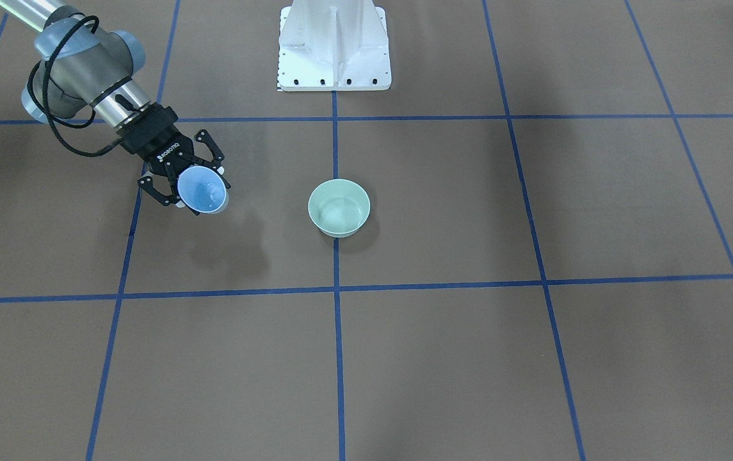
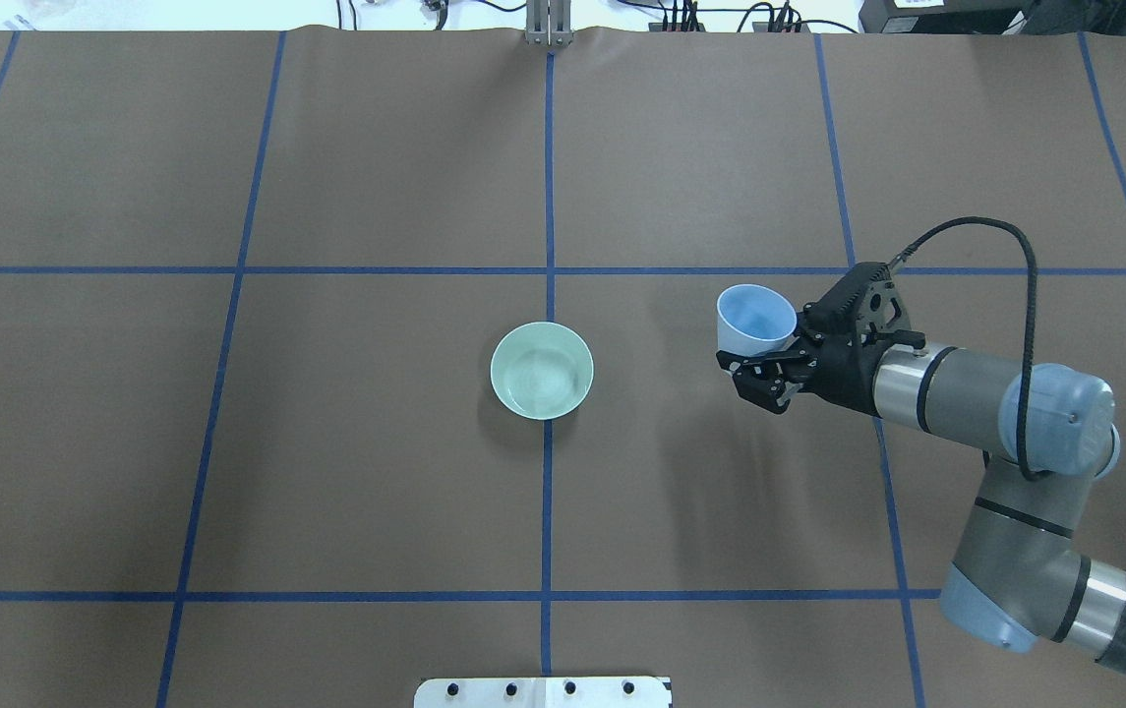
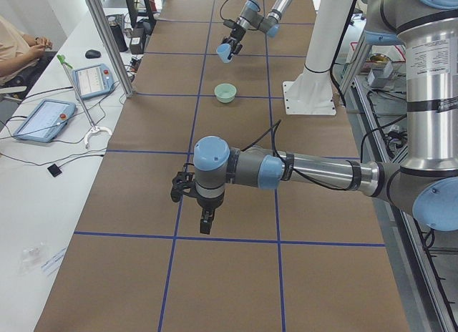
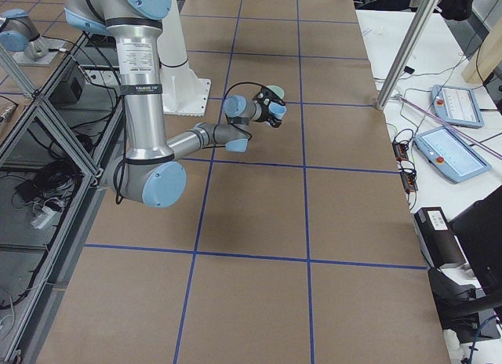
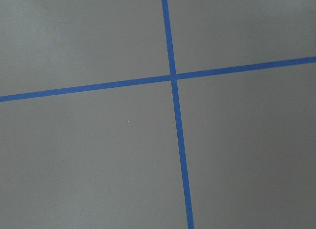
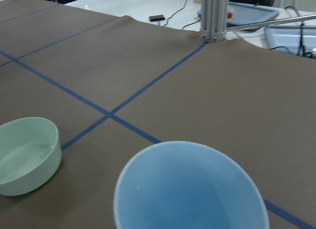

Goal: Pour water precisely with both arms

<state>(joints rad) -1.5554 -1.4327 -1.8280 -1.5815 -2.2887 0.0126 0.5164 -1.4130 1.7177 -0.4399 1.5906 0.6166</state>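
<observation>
We see the right gripper (image 2: 769, 352) clasping a pale blue cup (image 2: 755, 317) aloft, well apart from the green bowl (image 2: 542, 371); the left gripper (image 3: 192, 207) is wide open.

Right pincer (image 2: 769, 346) clasps a cup (image 2: 755, 317) aloft; left pincer (image 3: 205, 223) points down, wide open.

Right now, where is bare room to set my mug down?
Bare: squares beside the green bowl on the robot's left, and the row between bowl and white base. Crowded: between the bowl and the blue cup in the right arm's jaws.
</observation>
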